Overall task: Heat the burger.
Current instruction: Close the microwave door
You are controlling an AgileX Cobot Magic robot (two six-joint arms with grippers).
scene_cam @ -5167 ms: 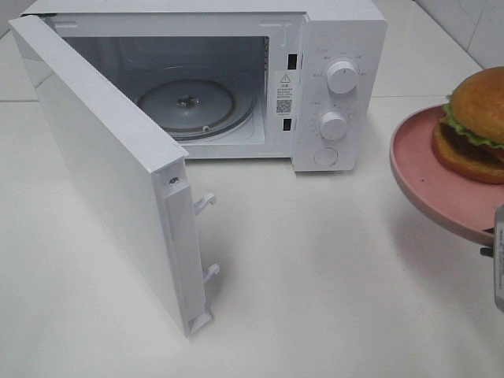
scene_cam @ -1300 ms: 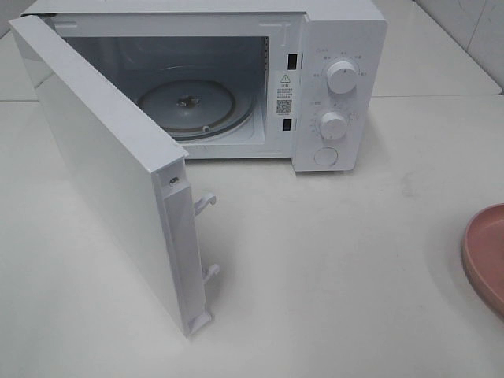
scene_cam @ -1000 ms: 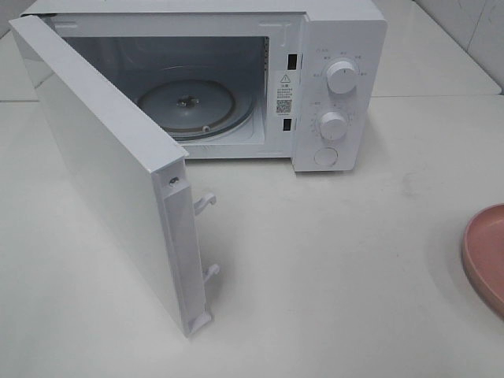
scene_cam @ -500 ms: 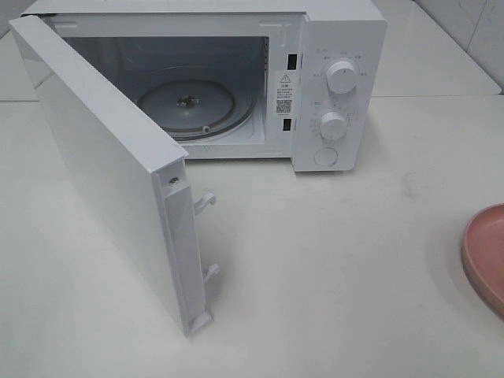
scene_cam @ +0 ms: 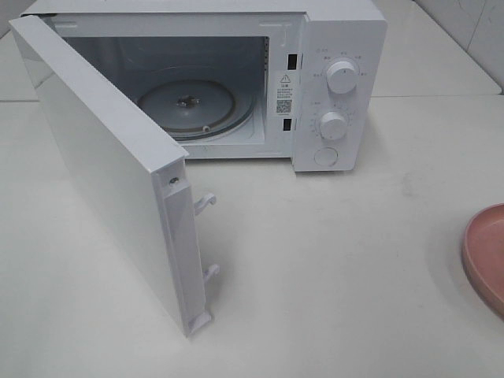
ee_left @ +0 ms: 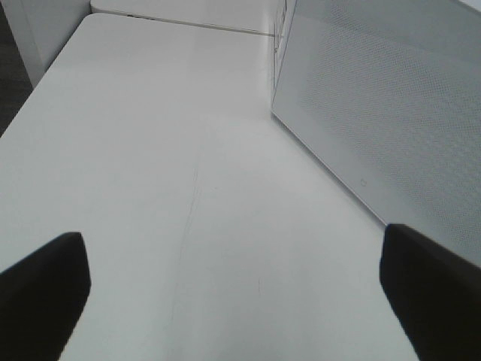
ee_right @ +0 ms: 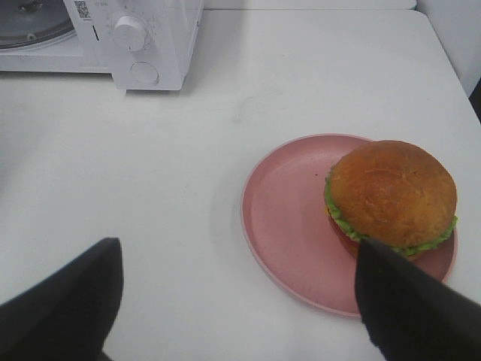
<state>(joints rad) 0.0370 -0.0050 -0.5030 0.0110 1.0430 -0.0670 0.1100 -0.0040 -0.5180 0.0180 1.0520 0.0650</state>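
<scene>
The glossy golden-brown burger (ee_right: 391, 197) with its green lettuce frill sits toward one side of the round pink plate (ee_right: 289, 226), which rests on the white worktop (scene_cam: 331, 260) at its right edge, well apart from the white microwave oven (scene_cam: 339, 87). The right end effector (ee_right: 240, 297) hovers over the plate with its dark fingers (ee_right: 64, 304) spread wide and nothing between them; the left end effector (ee_left: 237, 289) is likewise wide and empty, near the outer face of the open white microwave door (ee_left: 391, 113). The step in hand is judged to be the withdrawal after placing: the hand should keep clear of the plate rim and the soft bun, and the plate should be left still so that the off-centre burger does not slide. The clear glass turntable (scene_cam: 187, 105) and bare cavity are shown fully only by the exterior high view, where just a sliver of plate appears; the burger itself is seen only from the right wrist.
</scene>
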